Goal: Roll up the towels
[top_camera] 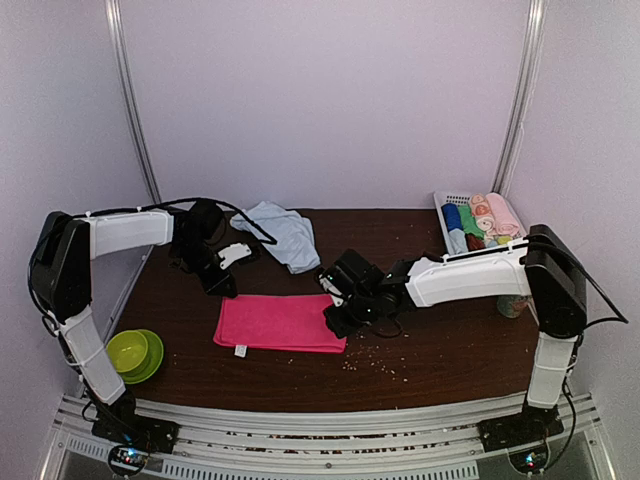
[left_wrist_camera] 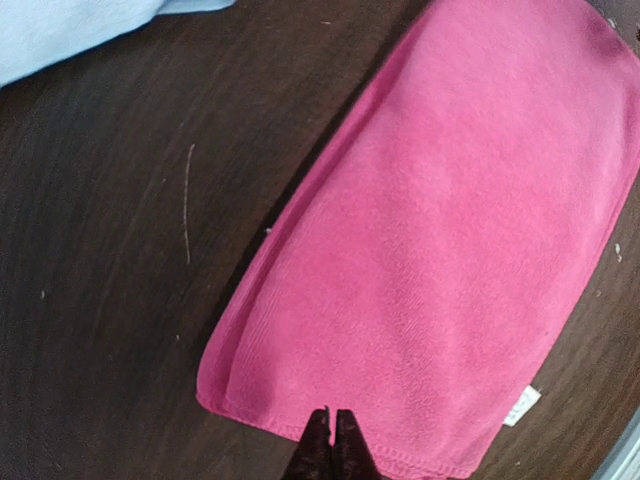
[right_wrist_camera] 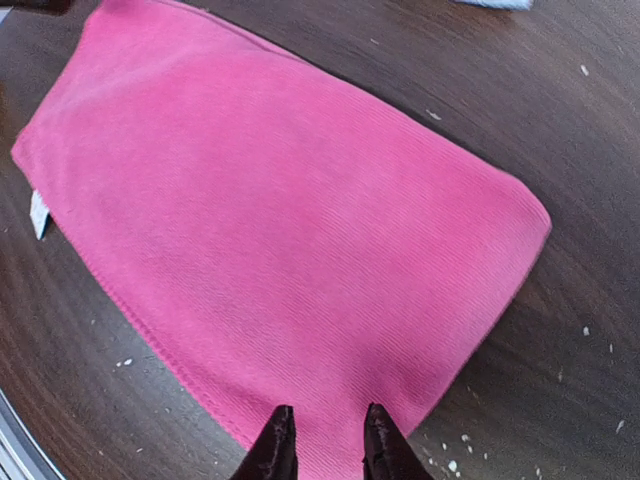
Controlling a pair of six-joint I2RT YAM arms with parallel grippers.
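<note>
The magenta-pink towel (top_camera: 280, 322) lies flat on the dark surface (top_camera: 450, 345), folded into a long, smooth rectangle, with its white tag (top_camera: 240, 350) sticking out at the near left corner. Behind it, apart, the pale blue towel (top_camera: 285, 235) sits in a crumpled heap.

Bare table (top_camera: 450, 350) right of and nearer than pink towel (top_camera: 280, 323): open passage. Narrow bare strip between pink towel and crumpled blue towel (top_camera: 283, 235). Obstacles: green bowl (top_camera: 135, 353), near-left corner; basket (top_camera: 442, 205) of rolls (top_camera: 485, 218), far-right corner; right arm (top_camera: 470, 278) spanning right half.
</note>
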